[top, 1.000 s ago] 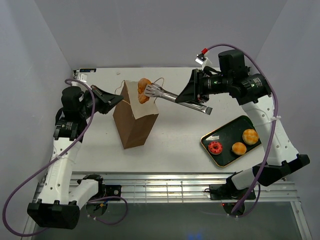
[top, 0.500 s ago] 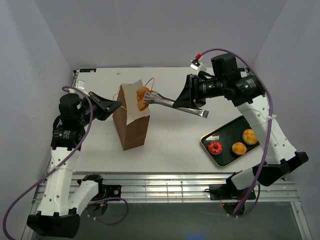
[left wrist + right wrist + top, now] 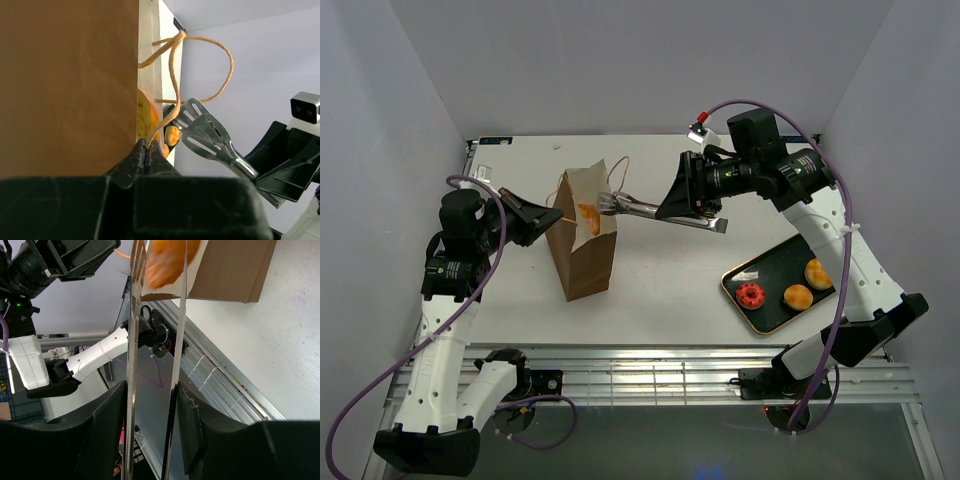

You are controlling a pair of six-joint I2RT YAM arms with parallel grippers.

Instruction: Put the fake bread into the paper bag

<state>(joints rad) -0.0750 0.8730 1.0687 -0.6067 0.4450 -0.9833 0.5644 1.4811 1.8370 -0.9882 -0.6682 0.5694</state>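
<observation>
Inside paper bag (image 3: 582, 262): twisted roll (image 3: 588, 217) now dropped, tongs (image 3: 632, 208) parted.

Bright, even light, faint soft shadows, fake bread (image 3: 167, 261) blurred in right wrist view, near foregrounds dark, unfocused

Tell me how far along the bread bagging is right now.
Nothing is clearly settled inside yet. In hand: the right gripper holds tongs, with the twisted roll at their tips in the open mouth of the paper bag; the left gripper pinches the bag's handle. Left: the red-frosted donut and two buns sit on the dark green tray.
</observation>
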